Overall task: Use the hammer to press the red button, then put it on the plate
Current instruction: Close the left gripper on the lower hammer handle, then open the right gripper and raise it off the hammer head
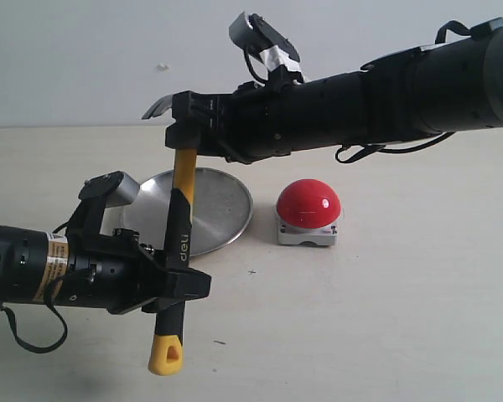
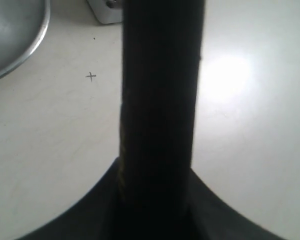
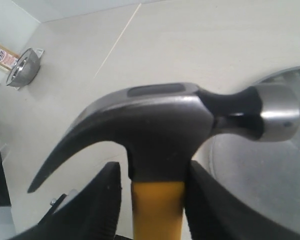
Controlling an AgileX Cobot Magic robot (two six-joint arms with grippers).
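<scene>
Yellow-and-black, the hammer (image 1: pixel 183 219) stands upright above the desk (image 1: pixel 386 327), in front of the plate (image 1: pixel 226 209) and left of the red button (image 1: pixel 308 203), touching neither. The left pincer (image 1: pixel 174 280) is clenched on the black grip low down, on the near side. The right pincer (image 1: pixel 189 126) reaches across from the right to the neck just under the head.

This reads as a hand-over between the arms, with the button apparently not yet pressed; which way it goes I cannot tell. To do it well, one arm should let go only once the other's hold is firm and square on the handle, so the long tool neither swings nor slips. The head should then travel right and come straight down on the crown of the dome, gently, not on its sloping side.

The right wrist view shows what the exterior view hides: the jaws flank the yellow neck with a sliver of desk showing beside it, so that pincer looks released rather than grasping. The left wrist view gives only the dark handle filling its middle, the plate's rim, a corner of the button's grey base and a small cross mark (image 2: pixel 91 76) on the desk
</scene>
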